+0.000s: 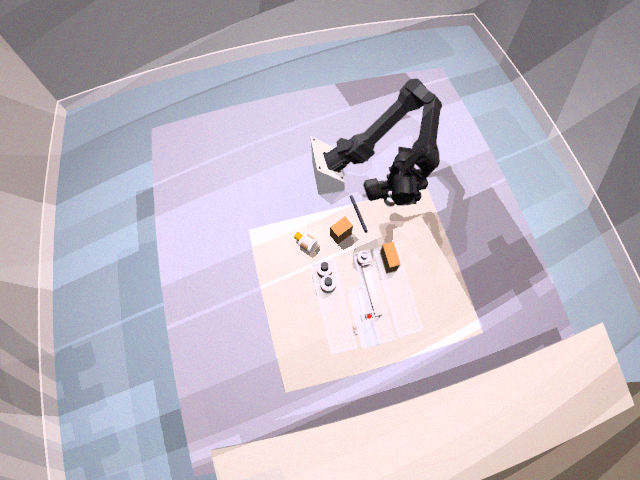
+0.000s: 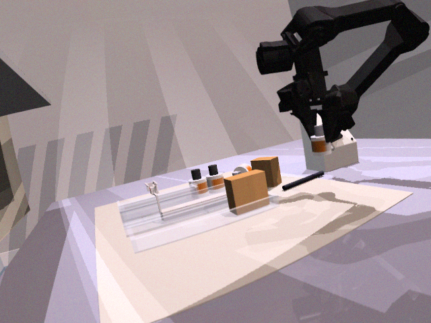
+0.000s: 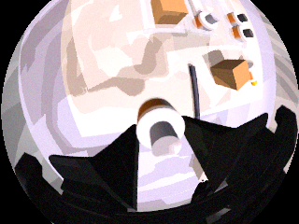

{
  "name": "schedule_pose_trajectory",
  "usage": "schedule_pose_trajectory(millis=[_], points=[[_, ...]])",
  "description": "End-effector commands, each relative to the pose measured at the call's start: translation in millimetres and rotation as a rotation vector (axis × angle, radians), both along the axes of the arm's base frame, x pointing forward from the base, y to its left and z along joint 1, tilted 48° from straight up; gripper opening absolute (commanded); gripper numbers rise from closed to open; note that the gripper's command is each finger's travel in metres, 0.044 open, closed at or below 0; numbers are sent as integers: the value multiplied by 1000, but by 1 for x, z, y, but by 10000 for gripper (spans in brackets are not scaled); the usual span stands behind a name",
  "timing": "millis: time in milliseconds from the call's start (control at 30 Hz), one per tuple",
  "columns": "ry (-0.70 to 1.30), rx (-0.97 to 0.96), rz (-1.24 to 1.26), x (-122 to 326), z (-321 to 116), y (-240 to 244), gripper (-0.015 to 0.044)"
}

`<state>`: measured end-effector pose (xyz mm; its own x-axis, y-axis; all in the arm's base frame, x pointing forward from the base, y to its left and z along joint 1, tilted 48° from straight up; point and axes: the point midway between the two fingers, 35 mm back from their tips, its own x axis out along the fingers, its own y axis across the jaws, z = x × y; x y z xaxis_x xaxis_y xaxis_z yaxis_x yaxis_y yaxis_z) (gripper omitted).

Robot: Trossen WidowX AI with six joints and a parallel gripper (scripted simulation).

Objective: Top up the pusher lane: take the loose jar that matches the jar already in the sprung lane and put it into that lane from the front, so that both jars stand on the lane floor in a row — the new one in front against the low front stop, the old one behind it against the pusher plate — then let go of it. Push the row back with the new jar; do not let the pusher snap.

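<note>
My gripper (image 2: 320, 139) (image 3: 159, 125) is shut on a white jar (image 2: 319, 145) (image 3: 160, 128) with an orange label and grey cap. The jar is roughly upright, in the air near the robot-side edge of the mat. A matching grey-capped jar (image 1: 364, 258) (image 3: 206, 21) stands at the robot-side end of the clear middle lane, mostly hidden by a box in the exterior view. A thin pale rod runs along that lane behind it, towards a small pale bracket (image 2: 151, 188) at the far end. The pusher plate and low front stop cannot be made out clearly.
Two black-capped jars (image 1: 324, 269) (image 1: 328, 284) stand in the lane beside it. An orange box (image 1: 390, 256) (image 2: 247, 192) (image 3: 169, 12) stands on the other side. Another orange box (image 1: 341, 229) (image 2: 266, 170) (image 3: 231, 75), a black rod (image 1: 358, 213) (image 2: 302, 180) (image 3: 194, 89) and a tipped yellow-capped bottle (image 1: 307, 242) are on the mat.
</note>
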<state>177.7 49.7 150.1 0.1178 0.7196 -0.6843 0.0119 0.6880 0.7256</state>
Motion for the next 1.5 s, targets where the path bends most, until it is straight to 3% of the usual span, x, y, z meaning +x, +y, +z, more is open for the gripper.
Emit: schedule_pose_trajectory(millis=[0, 467, 1467], points=[[-6, 5, 1, -3, 10, -10, 0], [-5, 15, -4, 22, -2, -31, 0], [6, 14, -21, 100, -103, -77, 0]])
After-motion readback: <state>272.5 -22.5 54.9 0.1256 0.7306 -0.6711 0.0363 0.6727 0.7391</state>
